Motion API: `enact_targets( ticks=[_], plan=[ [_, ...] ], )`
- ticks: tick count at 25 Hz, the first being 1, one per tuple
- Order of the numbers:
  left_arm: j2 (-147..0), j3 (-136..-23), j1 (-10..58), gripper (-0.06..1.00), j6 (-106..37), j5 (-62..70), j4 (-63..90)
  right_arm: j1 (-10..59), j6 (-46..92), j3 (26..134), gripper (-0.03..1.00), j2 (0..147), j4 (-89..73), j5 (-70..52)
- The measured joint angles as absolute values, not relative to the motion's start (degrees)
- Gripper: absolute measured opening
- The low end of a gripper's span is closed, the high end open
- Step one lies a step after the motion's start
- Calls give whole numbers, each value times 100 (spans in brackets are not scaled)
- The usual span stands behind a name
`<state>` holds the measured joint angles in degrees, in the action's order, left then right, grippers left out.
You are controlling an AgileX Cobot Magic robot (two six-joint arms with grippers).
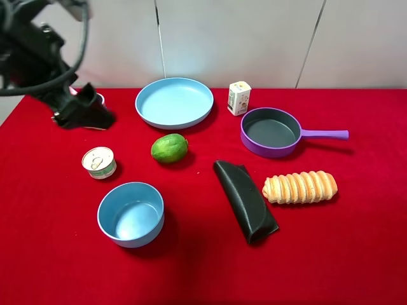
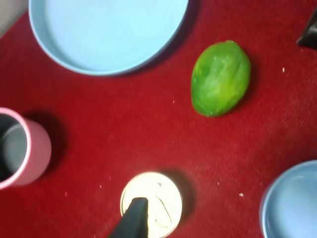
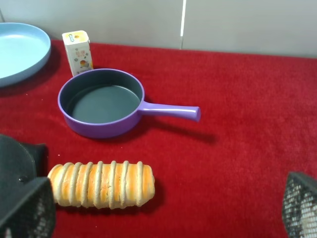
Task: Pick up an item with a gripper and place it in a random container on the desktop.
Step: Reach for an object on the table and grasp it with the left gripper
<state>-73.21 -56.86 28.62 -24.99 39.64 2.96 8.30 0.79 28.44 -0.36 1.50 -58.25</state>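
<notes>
The item, a small white and pale-yellow carton (image 1: 239, 98), stands upright on the desktop's red cloth (image 1: 356, 254) at the back, between the light-blue plate and the purple pan; it also shows in the right wrist view (image 3: 78, 52). The container, a pink saucepan (image 2: 22, 148), is mostly hidden behind my left gripper (image 1: 95, 119) in the high view. My left gripper (image 2: 133, 215) hangs over the can with its fingers wide apart and empty. My right gripper (image 3: 163, 213) is wide open and empty near the bread, far from the carton.
A light-blue plate (image 1: 173, 102), a lime (image 1: 169, 148), a tin can (image 1: 98, 162) and a light-blue bowl (image 1: 131, 213) lie left and centre. A purple frying pan (image 1: 270, 131), a black folded cloth (image 1: 245, 200) and a bread roll (image 1: 300, 187) lie on the right.
</notes>
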Motion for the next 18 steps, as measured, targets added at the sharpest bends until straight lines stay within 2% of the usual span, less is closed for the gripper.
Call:
enact_targets(
  ticks=[3,18],
  plan=[
    [-7562,-5897,2942,99,-2595,3964,296,830,79,2844,69,-36,150,-5825],
    [-9871,-8337,3493,99,-2959,4061,296,830,79,2844,69,-36,150,-5825]
  ],
)
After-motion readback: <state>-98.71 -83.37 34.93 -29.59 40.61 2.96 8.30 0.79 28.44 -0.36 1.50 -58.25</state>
